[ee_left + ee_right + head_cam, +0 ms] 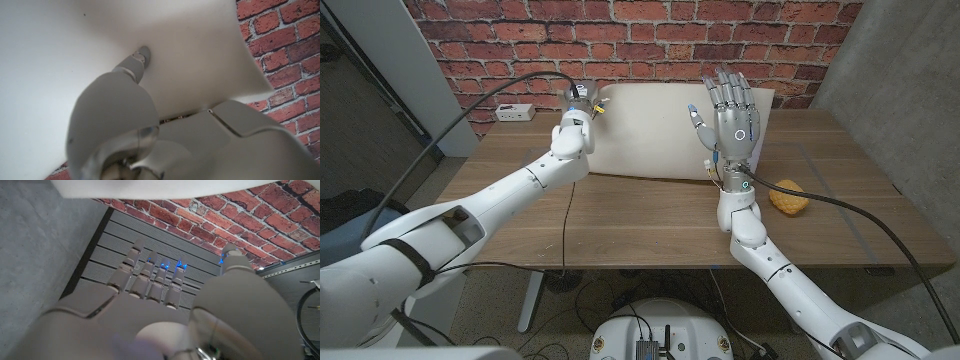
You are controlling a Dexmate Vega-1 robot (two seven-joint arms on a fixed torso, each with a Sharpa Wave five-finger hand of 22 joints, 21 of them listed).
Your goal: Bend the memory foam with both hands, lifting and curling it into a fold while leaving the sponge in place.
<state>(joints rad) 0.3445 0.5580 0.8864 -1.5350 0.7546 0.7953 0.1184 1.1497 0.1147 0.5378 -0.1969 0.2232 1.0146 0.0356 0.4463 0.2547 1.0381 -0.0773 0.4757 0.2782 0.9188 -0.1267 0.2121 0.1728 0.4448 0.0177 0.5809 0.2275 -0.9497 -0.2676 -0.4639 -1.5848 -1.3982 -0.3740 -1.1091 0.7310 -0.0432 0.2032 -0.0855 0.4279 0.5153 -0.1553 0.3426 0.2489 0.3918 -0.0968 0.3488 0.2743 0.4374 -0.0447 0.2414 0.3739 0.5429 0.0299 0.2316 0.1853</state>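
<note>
A white memory foam sheet (650,130) lies at the back of the wooden table (620,220), its far edge raised against the brick wall. My left hand (576,118) grips the sheet's left edge; in the left wrist view a finger (134,62) presses on the foam (60,55). My right hand (730,118) stands upright before the foam's right part, fingers spread and apart, holding nothing. In the right wrist view its fingers (150,277) reach out below a strip of foam (150,187). A yellow sponge (788,199) lies on the table right of my right forearm.
A white power strip (515,112) sits at the table's back left by the wall. A black cable (490,85) loops over my left arm and another (850,215) crosses the table's right side. The table's near half is bare wood.
</note>
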